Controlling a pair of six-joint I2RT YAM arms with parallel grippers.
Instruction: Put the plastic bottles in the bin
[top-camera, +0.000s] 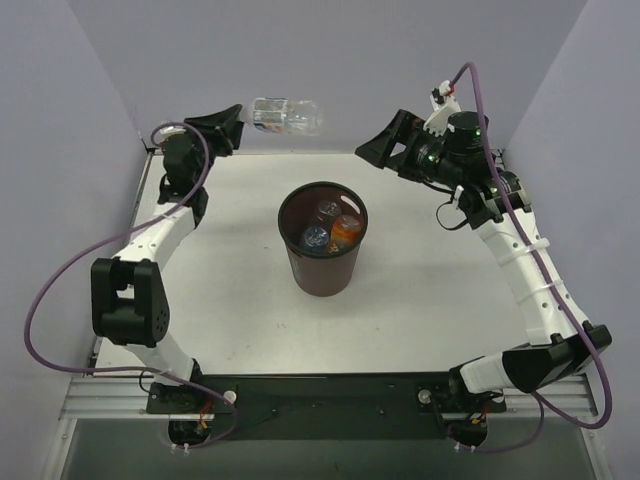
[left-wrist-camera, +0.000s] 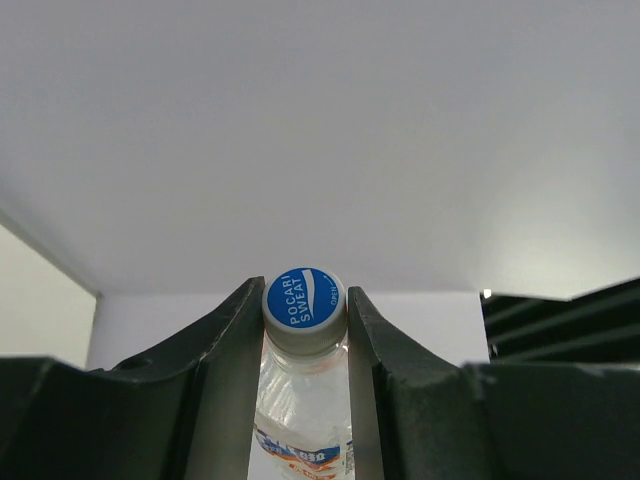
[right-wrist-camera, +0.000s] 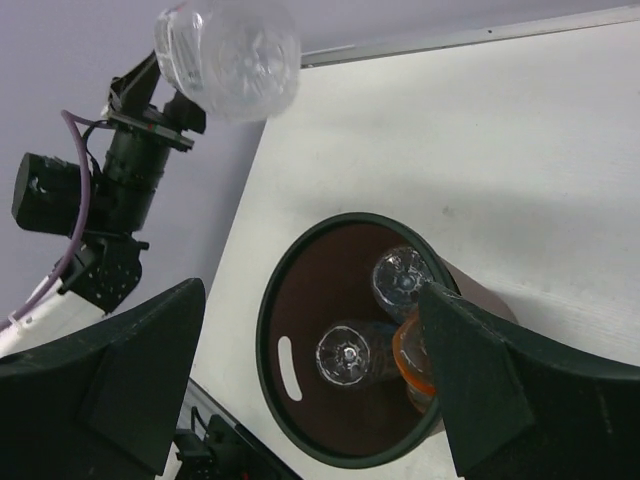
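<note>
Clear plastic fills the left gripper: its fingers are clamped on either side of the neck of a clear bottle, just under the blue cap, which is printed POCARI SWEAT. The bottle lies on its side in the air and sticks out from the jaws toward the right. It hangs over the far edge of the table, behind the bin and a little to its left, well apart from the rim and not above the opening.

The bin stands upright near the middle of the table. Inside it lie an orange bottle, a blue-labelled bottle and a second clear bottle.

The right gripper is raised at the far right. Its jaws are spread wide with nothing between them, and they point toward the bin.
</note>
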